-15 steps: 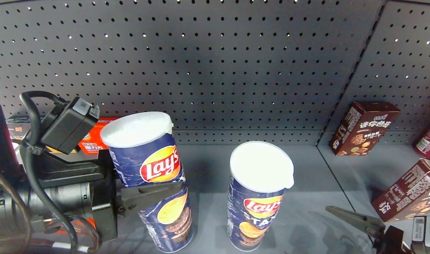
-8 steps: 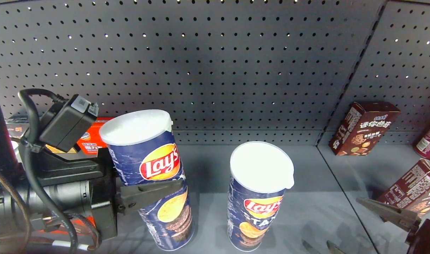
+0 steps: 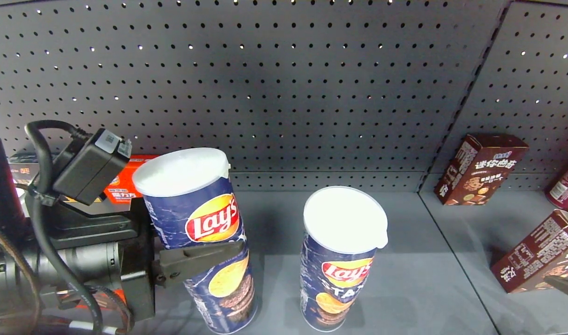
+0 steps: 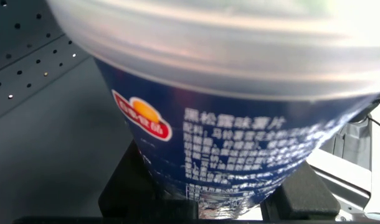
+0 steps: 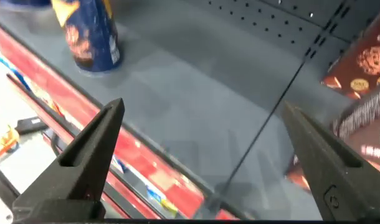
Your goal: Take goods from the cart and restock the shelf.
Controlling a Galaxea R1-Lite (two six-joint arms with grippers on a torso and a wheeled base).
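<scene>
**Restocking in progress.** The left gripper (image 3: 205,253) is clamping the held can (image 3: 195,218) of crisps across its middle. One finger is lying over the front of the blue wall and the other is sitting behind it. This side grasp is leaving the white lid and the base free, so that the can is ready to be stood on its end. The held can is leaning with its top toward the robot's left, and its base is hanging low over the front of the grey shelf (image 3: 405,288). Whether the base is touching the deck cannot be told, so the placing is being judged as not yet finished. The standing can (image 3: 342,265) is resting upright just beside it on the robot's right, apart from it, and is likely serving as the start of a row that the held can is joining. The right gripper (image 5: 202,109) is hanging near the front of the right-hand bay with its fingers spread wide and nothing between them, probably standing clear of the placing arm. The brown boxes (image 3: 482,167) are lying at mixed angles in that neighbouring bay, grouped by kind. Count: two cans, one held and one standing; two brown boxes plainly showing; one dark red pack (image 3: 565,186) being cut by the frame edge; one orange carton (image 3: 118,188) sitting behind the left gripper against the pegboard (image 3: 284,93); two grippers.
</scene>
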